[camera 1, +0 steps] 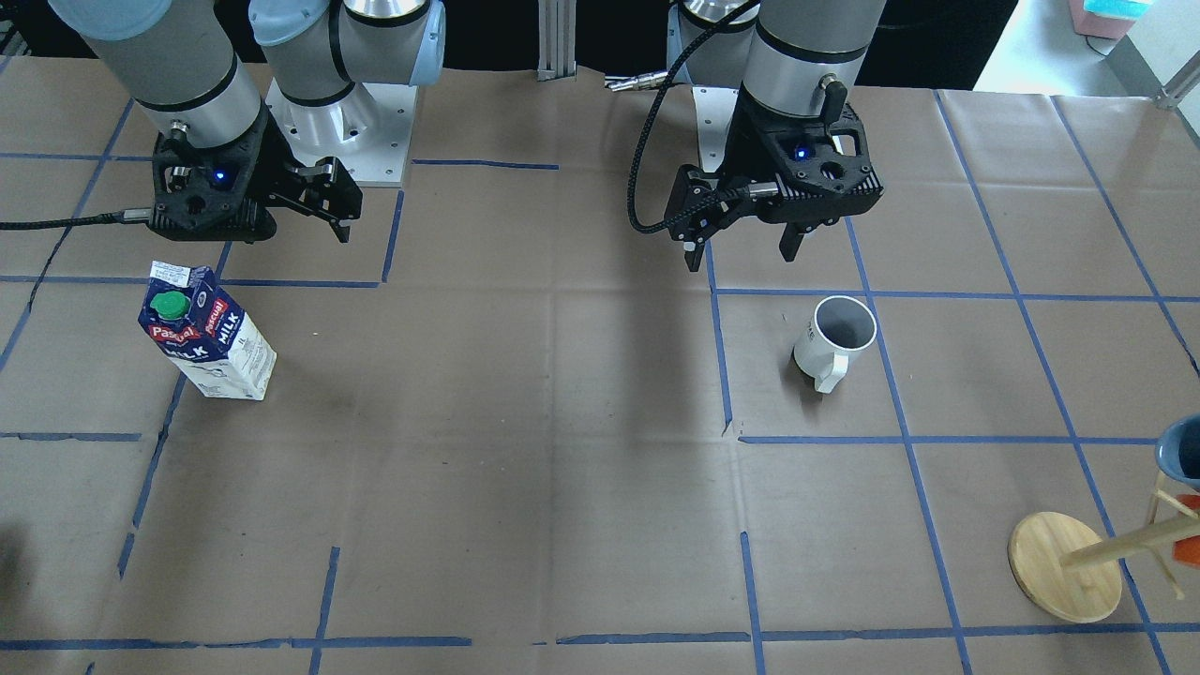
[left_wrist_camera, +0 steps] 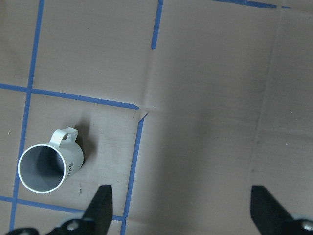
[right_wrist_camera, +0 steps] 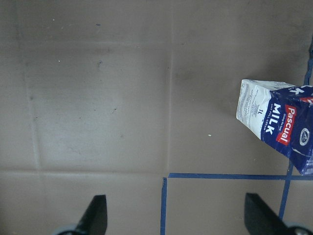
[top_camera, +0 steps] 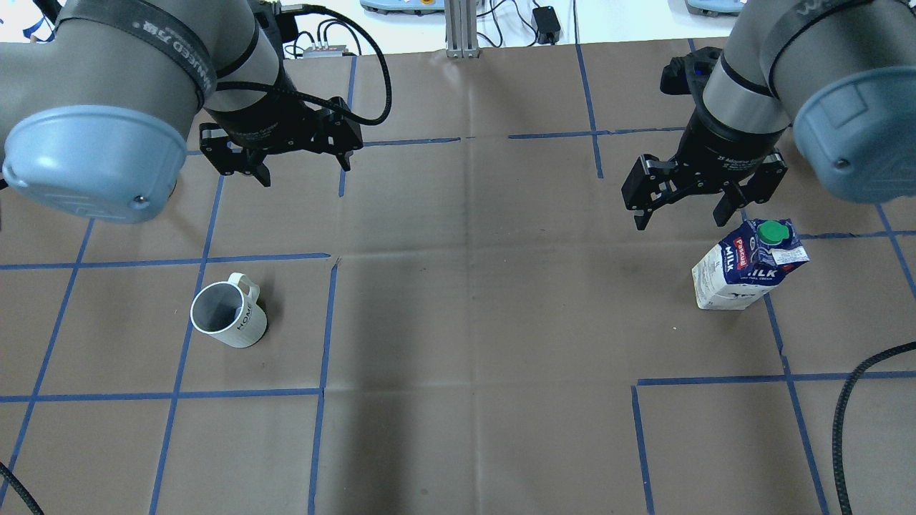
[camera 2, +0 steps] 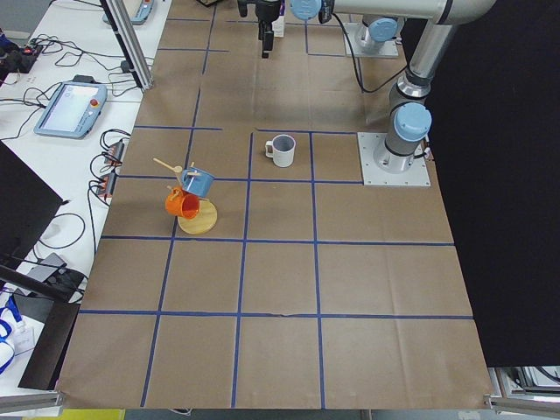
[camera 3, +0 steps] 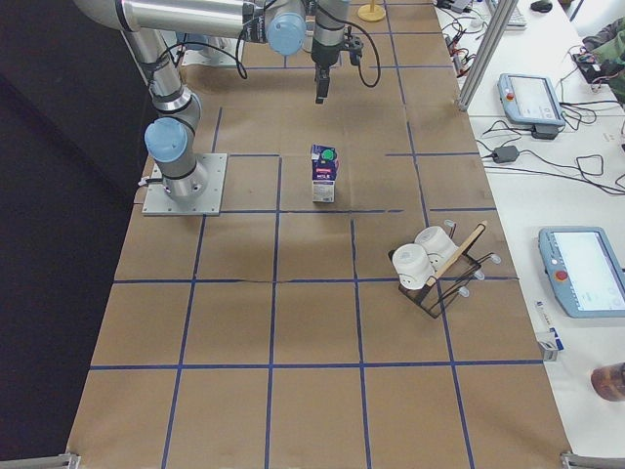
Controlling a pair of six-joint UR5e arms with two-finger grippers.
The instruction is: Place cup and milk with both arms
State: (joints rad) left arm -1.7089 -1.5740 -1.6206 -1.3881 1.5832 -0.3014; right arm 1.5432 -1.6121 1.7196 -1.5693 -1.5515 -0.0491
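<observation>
Two grippers, both empty, jaws spread wide. Left gripper (top_camera: pixel 304 170): upper left of the overhead view, hanging above bare table (top_camera: pixel 472 322). The cup (top_camera: pixel 227 315) stands upright at centre left, lower in the frame and well apart from it, handle (top_camera: pixel 247 284) turned toward the upper right. Right gripper (top_camera: pixel 680 218): upper right, near the milk (top_camera: pixel 748 265), which stands just to its lower right, cap (top_camera: pixel 773 231) up. Step, as judged: approach for the grasp. Centre each gripper over its item before descending. Take the cup across its wall, clear of the handle. Take the milk squarely across the body below the cap, as a glancing touch could tip it.
</observation>
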